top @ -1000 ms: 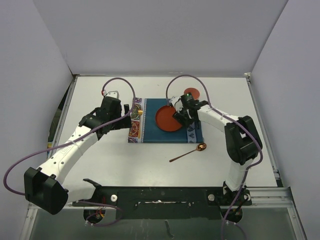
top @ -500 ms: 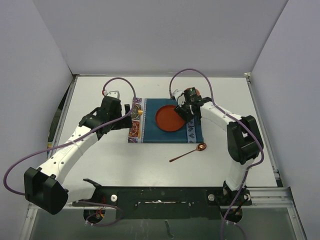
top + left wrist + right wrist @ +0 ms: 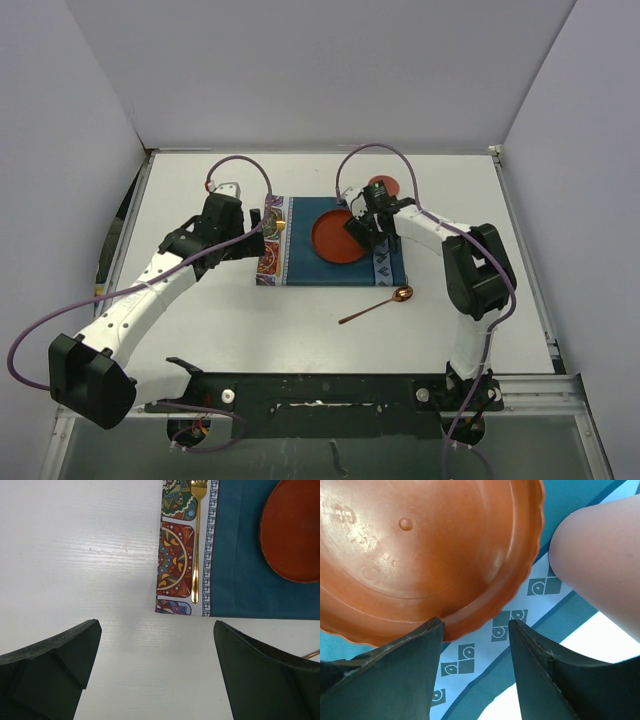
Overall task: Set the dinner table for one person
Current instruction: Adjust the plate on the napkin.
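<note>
While the right jaws gape, the plate [image 3: 333, 240] lies on the placemat [image 3: 300, 262].

The right gripper [image 3: 476, 626] hung close over the orange plate [image 3: 420, 545], dark jaws parted above its scalloped rim. The plate lay on a teal placemat [image 3: 580, 492] with a white patterned band [image 3: 470, 662]; a blurred peach rounded object [image 3: 600, 565] sat at right

One placemat [image 3: 300, 262], one orange plate [image 3: 333, 238], one small red cup [image 3: 384, 184], one fork [image 3: 195, 555], one spoon [image 3: 378, 305].
</note>
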Motion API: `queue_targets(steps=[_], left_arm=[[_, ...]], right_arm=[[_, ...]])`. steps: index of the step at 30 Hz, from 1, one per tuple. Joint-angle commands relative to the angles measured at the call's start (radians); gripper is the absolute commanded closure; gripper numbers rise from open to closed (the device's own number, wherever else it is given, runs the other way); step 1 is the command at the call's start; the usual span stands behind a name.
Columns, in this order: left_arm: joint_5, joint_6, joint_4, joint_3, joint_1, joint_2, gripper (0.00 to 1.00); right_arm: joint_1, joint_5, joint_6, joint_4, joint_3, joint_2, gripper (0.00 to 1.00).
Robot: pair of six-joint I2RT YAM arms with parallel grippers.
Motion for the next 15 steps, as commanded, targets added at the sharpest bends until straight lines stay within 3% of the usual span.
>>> queue_targets(steps=[1,7,15], left_arm=[[0.003,0.007,0.051,-0.005,0.005,-0.018,0.02],[-0.001,0.010,0.050,-0.016,0.005,-0.025,0.02],[-0.008,0.015,0.057,-0.030,0.005,-0.034,0.02]], right_arm=[[0.000,-0.032,0.011,0.057,0.034,-0.005,0.45],[0.002,-0.049,0.010,0.061,0.040,0.006,0.60],[0.003,-0.065,0.003,0.058,0.048,0.018,0.62]])
